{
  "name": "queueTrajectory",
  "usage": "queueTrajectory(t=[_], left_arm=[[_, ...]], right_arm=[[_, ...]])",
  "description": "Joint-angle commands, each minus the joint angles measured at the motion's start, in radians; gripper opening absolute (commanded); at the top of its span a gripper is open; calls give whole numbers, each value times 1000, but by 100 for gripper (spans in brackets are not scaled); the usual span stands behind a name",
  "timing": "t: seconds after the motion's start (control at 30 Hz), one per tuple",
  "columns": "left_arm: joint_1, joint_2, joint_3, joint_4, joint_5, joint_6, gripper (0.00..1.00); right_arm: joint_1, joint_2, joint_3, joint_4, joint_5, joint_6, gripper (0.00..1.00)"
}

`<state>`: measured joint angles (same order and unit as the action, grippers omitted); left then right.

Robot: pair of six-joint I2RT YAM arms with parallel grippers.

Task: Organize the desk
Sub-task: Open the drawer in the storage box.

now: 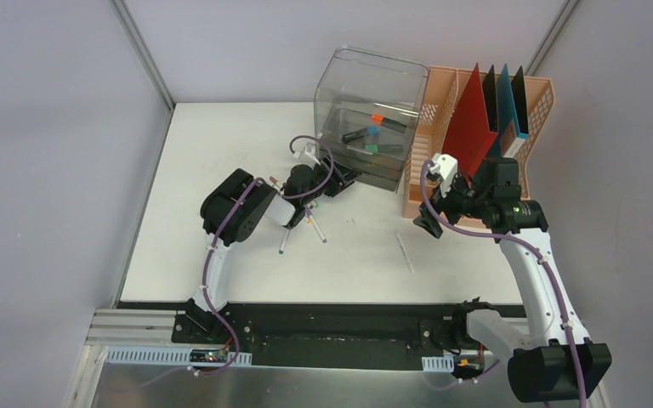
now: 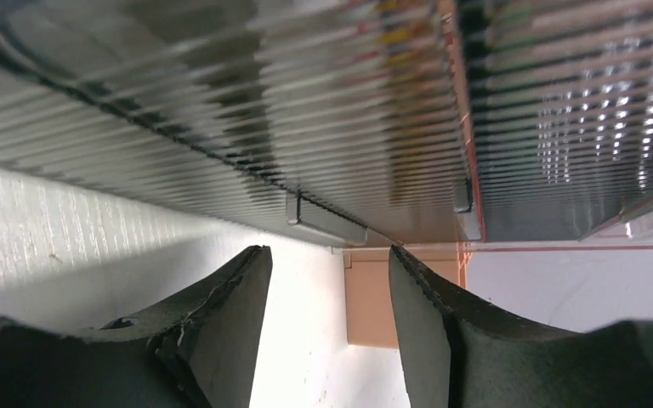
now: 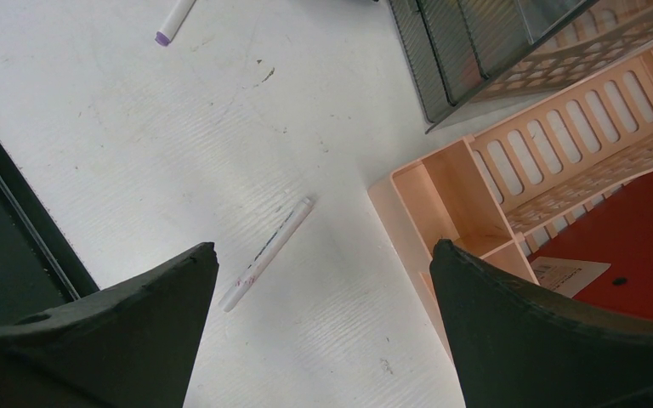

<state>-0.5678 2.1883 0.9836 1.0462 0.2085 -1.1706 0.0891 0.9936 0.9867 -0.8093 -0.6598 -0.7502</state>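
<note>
The white desk (image 1: pixel 221 144) carries a clear plastic bin (image 1: pixel 366 81) at the back with several markers (image 1: pixel 374 136) inside. My left gripper (image 1: pixel 344 178) sits low at the bin's front left corner. In the left wrist view its jaws (image 2: pixel 327 252) stand apart with nothing between them, facing the ribbed bin wall (image 2: pixel 221 102). Several pens (image 1: pixel 285 242) (image 1: pixel 316 229) lie under the left arm. A white pen (image 1: pixel 404 252) (image 3: pixel 268 253) lies mid-desk. My right gripper (image 1: pixel 428 224) (image 3: pixel 325 246) hovers wide open above the desk, beside that pen, holding nothing.
A peach file organiser (image 1: pixel 442 127) (image 3: pixel 442 195) stands at the back right, against the bin, with red (image 1: pixel 468 127), black and teal folders upright in it. A purple-tipped pen (image 3: pixel 174 17) shows in the right wrist view. The black rail (image 1: pixel 332 319) runs along the front edge.
</note>
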Motion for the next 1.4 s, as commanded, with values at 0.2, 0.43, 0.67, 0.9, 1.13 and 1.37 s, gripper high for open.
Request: queueTrajectory(t=[0.2, 0.43, 0.67, 0.9, 1.13, 1.37], left_arm=[[8, 28, 60, -13, -55, -43, 40], [9, 41, 69, -26, -88, -68, 31], [13, 71, 76, -3, -99, -109, 31], [17, 84, 66, 14, -107, -124, 14], [17, 59, -23, 93, -113, -117, 0], [17, -15, -203, 211, -107, -97, 0]], right_arm=[[-5, -1, 3, 1, -17, -24, 99], [-5, 2, 3, -1, -21, -26, 99], [-5, 5, 1, -5, -26, -32, 99], [-5, 7, 2, -8, -29, -39, 99], [-5, 12, 3, -19, -32, -47, 99], [-5, 17, 4, -24, -37, -52, 99]])
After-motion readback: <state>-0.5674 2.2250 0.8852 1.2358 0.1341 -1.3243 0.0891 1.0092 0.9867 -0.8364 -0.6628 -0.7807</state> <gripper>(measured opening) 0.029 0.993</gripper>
